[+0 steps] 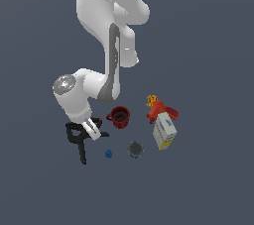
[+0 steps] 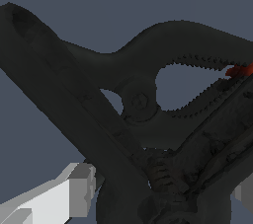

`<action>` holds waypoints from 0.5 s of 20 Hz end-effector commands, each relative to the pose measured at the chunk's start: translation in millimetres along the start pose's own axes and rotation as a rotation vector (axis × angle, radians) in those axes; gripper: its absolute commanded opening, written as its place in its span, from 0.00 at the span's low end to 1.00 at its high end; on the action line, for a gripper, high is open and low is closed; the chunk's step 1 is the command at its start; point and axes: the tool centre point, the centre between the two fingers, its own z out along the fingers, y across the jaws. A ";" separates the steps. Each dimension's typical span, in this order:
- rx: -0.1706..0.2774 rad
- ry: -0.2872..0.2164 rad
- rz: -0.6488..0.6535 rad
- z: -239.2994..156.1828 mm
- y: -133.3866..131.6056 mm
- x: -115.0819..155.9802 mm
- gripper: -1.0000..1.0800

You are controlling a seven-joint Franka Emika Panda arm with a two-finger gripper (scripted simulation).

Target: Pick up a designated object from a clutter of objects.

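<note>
Two black clamps lie tangled at the exterior view's left of the worktop [image 1: 208, 189], and the end effector [image 1: 92, 130] is down over them, its white fingers [image 2: 74, 191] spread on either side of the chunky black spring clamp [image 2: 163, 178], though whether they press it I cannot tell. Against it lies the slimmer clamp [image 2: 74, 85] with serrated mouth and orange-red tip [image 2: 239, 71]. Nearby are a red mug [image 1: 119, 116], tiny blue cube [image 1: 108, 154], dark grey round thing [image 1: 135, 148], white-blue-yellow box [image 1: 164, 131] and red-orange thing [image 1: 158, 107].
</note>
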 end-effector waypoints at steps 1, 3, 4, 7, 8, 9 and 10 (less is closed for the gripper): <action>0.000 0.000 -0.001 -0.8 -0.4 -0.5 0.00; 0.000 0.000 -0.001 -3.5 -0.8 -1.7 0.00; 0.000 0.000 -0.001 -5.5 -1.1 -2.6 0.00; 0.000 0.000 -0.001 -14.3 -2.3 -6.5 0.00; 0.000 0.000 -0.001 -18.1 -2.8 -8.2 0.00; 0.000 0.000 -0.001 -22.4 -3.4 -10.1 0.00; 0.001 0.000 0.000 -27.1 -3.8 -12.1 0.00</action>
